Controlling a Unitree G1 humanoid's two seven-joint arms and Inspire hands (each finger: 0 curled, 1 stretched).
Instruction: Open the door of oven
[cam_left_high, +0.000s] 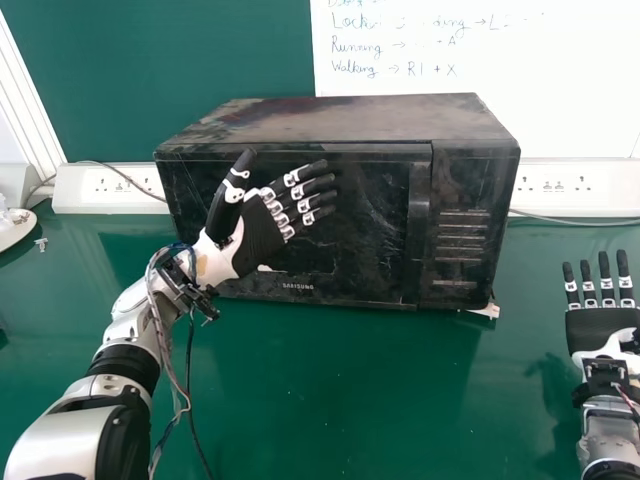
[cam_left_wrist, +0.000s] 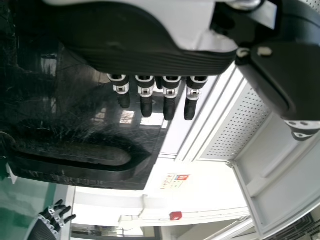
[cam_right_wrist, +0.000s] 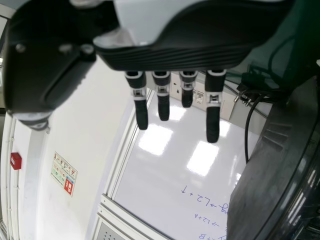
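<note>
The black oven (cam_left_high: 300, 220) stands on the green table with its door closed; the door handle (cam_left_high: 418, 222) is the upright bar right of the door's middle. My left hand (cam_left_high: 262, 232) is in front of the door's left part, left of the handle, fingers straight and pointing right, thumb up. In the left wrist view the left hand (cam_left_wrist: 150, 60) has its fingers extended beside the oven front (cam_left_wrist: 80, 100), where the handle (cam_left_wrist: 75, 157) shows. My right hand (cam_left_high: 602, 318) is open, palm up, right of the oven. The right wrist view shows the right hand (cam_right_wrist: 175, 57) with straight fingers and the oven's side (cam_right_wrist: 275, 165).
Behind the oven are a whiteboard (cam_left_high: 480, 60) with writing and white socket strips (cam_left_high: 575, 187) with cables. A white object (cam_left_high: 15, 222) lies at the table's left edge. The green table (cam_left_high: 330, 400) stretches in front of the oven.
</note>
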